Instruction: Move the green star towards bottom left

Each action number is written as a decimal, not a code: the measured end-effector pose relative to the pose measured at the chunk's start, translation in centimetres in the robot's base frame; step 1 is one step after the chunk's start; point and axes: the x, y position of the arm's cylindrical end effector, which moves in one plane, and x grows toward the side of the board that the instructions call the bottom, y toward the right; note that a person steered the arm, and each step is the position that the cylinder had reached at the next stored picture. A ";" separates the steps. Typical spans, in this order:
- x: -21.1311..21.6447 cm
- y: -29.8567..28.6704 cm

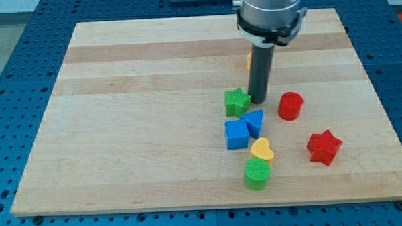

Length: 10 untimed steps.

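The green star [237, 102] lies right of the worktop's [134, 129] centre, with my tip [258, 100] touching its right edge; there are no fingers, only the rod. Just below sit two touching blue blocks [236, 134] [254, 122], then a yellow heart [261, 151] and a green cylinder [257, 174]. A red cylinder [290, 106] and a red star [323, 147] lie toward the view's right.

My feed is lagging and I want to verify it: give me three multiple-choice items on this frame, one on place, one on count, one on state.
1. My tip is where relative to the green star?
A. at its right edge
B. far left of it
C. below it

2. How many red blocks?
A. one
B. two
C. three

3. The two blue blocks are:
A. stacked
B. far apart
C. side by side, close together

Answers:
1 A, the rod ends beside the star.
2 B, the red cylinder and red star.
3 C, the blue cube meets the other blue block.
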 end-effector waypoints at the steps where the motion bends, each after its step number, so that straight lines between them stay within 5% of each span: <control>1: 0.4 1.0; 4: 0.4 -12.5; 8: 1.1 -7.2; 10: 2.1 -9.3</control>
